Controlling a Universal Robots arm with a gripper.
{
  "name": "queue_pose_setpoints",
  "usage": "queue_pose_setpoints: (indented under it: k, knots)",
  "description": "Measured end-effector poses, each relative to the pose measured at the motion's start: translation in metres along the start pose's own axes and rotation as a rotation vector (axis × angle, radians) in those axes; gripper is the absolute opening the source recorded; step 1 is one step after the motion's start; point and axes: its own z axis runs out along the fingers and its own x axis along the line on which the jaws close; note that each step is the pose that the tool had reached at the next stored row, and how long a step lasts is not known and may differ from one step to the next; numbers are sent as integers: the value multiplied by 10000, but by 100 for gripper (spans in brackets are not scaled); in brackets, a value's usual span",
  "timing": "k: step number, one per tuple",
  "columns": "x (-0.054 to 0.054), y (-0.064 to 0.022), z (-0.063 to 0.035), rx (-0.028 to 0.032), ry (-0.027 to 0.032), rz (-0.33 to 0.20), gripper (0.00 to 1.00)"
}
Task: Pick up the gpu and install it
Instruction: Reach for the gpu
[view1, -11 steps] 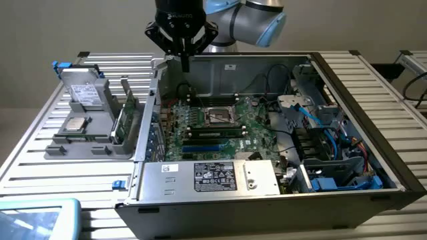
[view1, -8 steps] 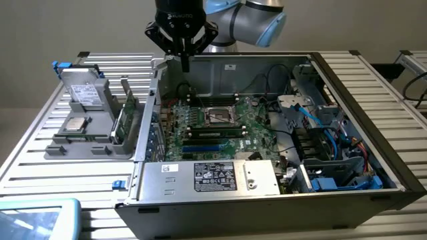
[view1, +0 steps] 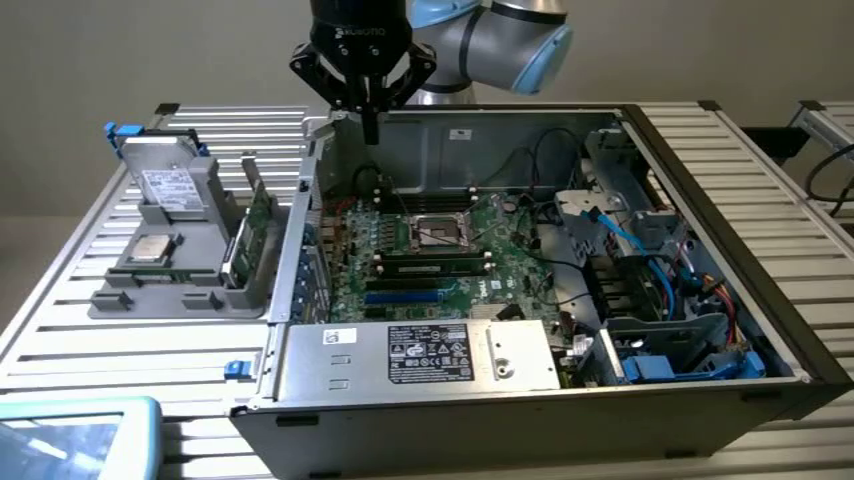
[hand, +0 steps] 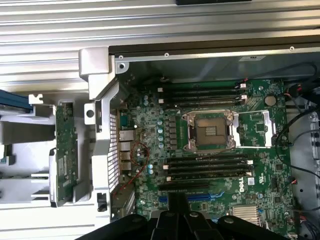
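The gpu (view1: 254, 228) stands on edge in a grey holder (view1: 174, 290) on the exterior view's left, beside the open computer case. In the wrist view the gpu (hand: 65, 150) shows its green circuit board, slotted upright in the holder. My gripper (view1: 370, 125) hangs shut and holds nothing, above the back corner of the case nearest the holder. Seen from the wrist, the gripper (hand: 177, 204) is a dark closed tip over the motherboard (hand: 220, 165), close to the blue expansion slot (hand: 200, 196). The gpu lies apart from it, beyond the case wall.
The holder also carries a silver boxy drive (view1: 167, 185) and a small square processor chip (view1: 151, 250). Inside the case are the empty processor socket (hand: 210, 131), memory sticks, a power supply (view1: 427, 355) and cables (view1: 641, 260). A blue-framed object (view1: 67, 440) sits at the near corner.
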Motion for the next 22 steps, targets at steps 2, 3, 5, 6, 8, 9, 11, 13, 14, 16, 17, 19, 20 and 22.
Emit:
queue_pose_setpoints:
  k: [2, 3, 5, 6, 8, 9, 11, 13, 14, 16, 17, 19, 20, 22]
  knots:
    - [9, -1, -1, 1, 0, 2, 11]
    - [28, -2, -2, 2, 0, 1, 11]
    - [98, -7, -2, 0, -6, 0, 11]
    - [138, -10, -3, 0, -10, 0, 11]
    - [221, -16, -5, -1, -17, -1, 11]
    - [265, -19, -6, -2, -21, -1, 11]
    - [353, -25, -8, -2, -26, -1, 11]
    - [444, -31, -10, -2, -29, -1, 11]
    - [491, -34, -11, -3, -30, 0, 11]
    - [581, -41, -11, -3, -31, -2, 11]
    - [625, -44, -11, -4, -30, -1, 11]
    - [718, -51, -11, -4, -30, -2, 11]
    - [763, -54, -11, -4, -31, -2, 11]
    - [853, -60, -11, -4, -30, 0, 11]
